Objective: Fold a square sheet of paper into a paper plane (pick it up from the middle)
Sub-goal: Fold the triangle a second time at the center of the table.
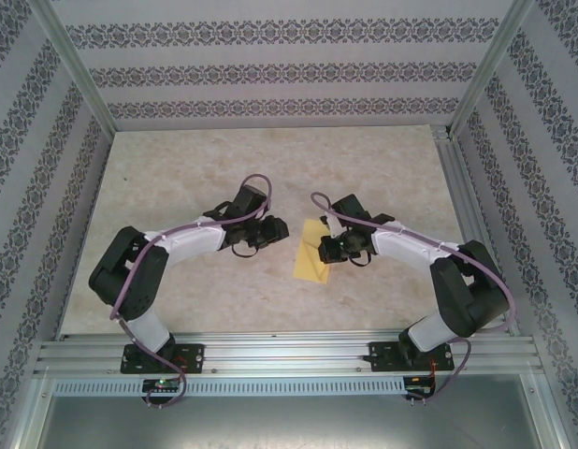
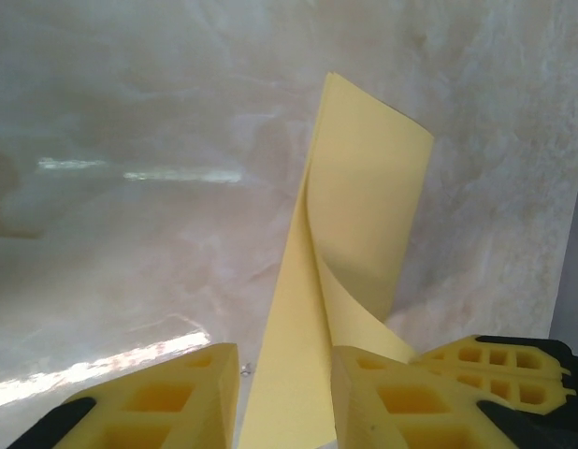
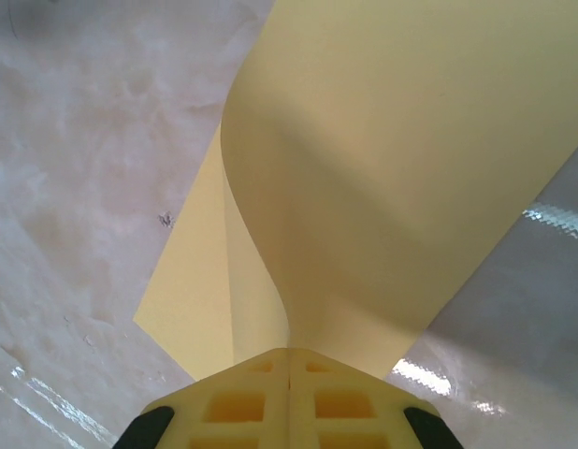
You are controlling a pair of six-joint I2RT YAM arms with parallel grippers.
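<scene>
The pale-yellow sheet of paper [image 1: 310, 259] sits mid-table between my two grippers, folded in half with a crease showing, its upper layer in a loose curl. My right gripper [image 1: 325, 248] is shut on it. In the right wrist view the closed fingertips [image 3: 289, 351] pinch the paper [image 3: 411, 168] where its two layers meet. My left gripper [image 1: 281, 228] is just left of the sheet. In the left wrist view its jaws [image 2: 284, 360] stand apart with a strip of the paper [image 2: 364, 187] showing between them. The strip lies beyond the fingers and touches neither.
The marbled beige tabletop [image 1: 195, 178] stretches around the sheet. Aluminium frame posts [image 1: 79, 65] and patterned walls close in the sides and back. A metal rail [image 1: 289, 355] carrying both arm bases runs along the near edge.
</scene>
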